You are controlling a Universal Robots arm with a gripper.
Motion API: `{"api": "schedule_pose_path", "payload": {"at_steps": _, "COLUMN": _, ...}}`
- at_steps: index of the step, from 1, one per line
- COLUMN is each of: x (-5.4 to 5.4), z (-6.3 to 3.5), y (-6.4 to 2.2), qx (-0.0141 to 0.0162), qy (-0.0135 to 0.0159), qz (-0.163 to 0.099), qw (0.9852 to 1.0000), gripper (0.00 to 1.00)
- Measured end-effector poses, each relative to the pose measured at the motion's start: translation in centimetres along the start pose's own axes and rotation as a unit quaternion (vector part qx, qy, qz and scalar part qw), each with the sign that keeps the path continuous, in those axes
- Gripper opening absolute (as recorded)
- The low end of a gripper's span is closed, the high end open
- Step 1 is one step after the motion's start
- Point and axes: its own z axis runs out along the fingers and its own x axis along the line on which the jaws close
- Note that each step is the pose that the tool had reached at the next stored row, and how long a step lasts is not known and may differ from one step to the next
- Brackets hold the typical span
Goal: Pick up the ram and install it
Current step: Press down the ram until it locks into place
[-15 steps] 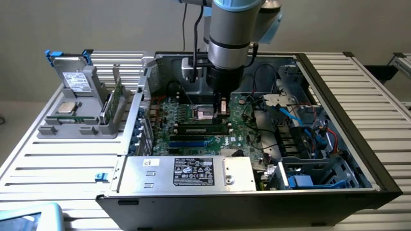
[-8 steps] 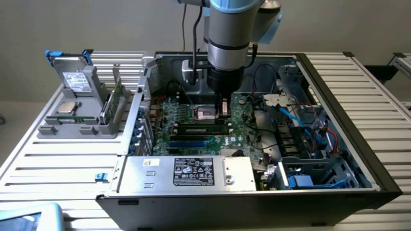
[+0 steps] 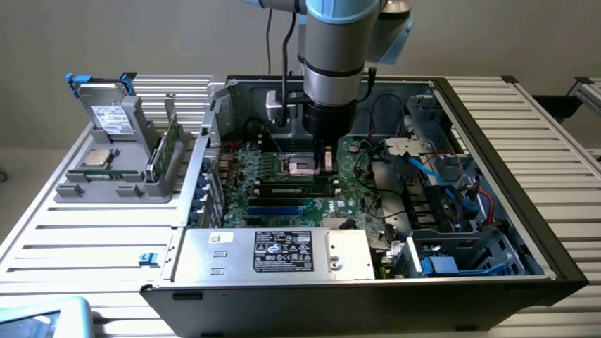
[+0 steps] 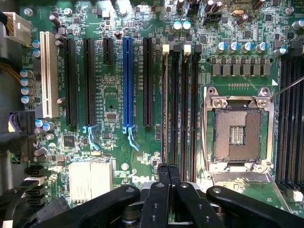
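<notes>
An open computer case (image 3: 488, 134) lies on a slatted table (image 3: 84, 239), with the green motherboard (image 3: 352, 201) exposed inside. A silver power supply box (image 3: 272, 253) runs along the case's near edge. Loose blue and black cables (image 3: 423, 169) crowd the side toward the exterior view's right. Outside the case, at the table's edge on the exterior view's left, a grey holder (image 3: 112, 186) carries a square silver processor chip (image 3: 97, 158) and an upright green expansion card (image 3: 167, 149).

On the motherboard, the wrist view shows a white slot (image 4: 45, 73), several long black slots, one blue slot (image 4: 127, 80) and the open processor socket (image 4: 237, 128) with its metal frame. Four narrow black memory slots sit between the blue slot and the socket.

The arm reaches straight down into the middle of the case. Its gripper (image 3: 326, 163) (image 4: 168, 167) has its fingers pressed together and holds nothing. The ram (image 3: 295, 187) (image 4: 165, 109) stands on edge in the memory slot farthest from the socket. The joined fingertips (image 4: 163, 170) sit directly over one end of it. Whether they touch its top edge cannot be told.
</notes>
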Motion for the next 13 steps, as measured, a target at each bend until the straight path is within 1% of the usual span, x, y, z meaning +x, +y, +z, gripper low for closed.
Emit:
{"api": "schedule_pose_path", "payload": {"at_steps": 8, "x": -0.03, "z": 0.21, "y": -0.23, "qx": 0.0, "qy": 0.002, "qz": 0.0, "qw": 1.0, "gripper": 0.11}}
{"api": "schedule_pose_path", "payload": {"at_steps": 13, "x": -0.18, "z": 0.22, "y": -0.2, "qx": 0.0001, "qy": 0.0024, "qz": 0.0, "qw": 1.0, "gripper": 0.11}}
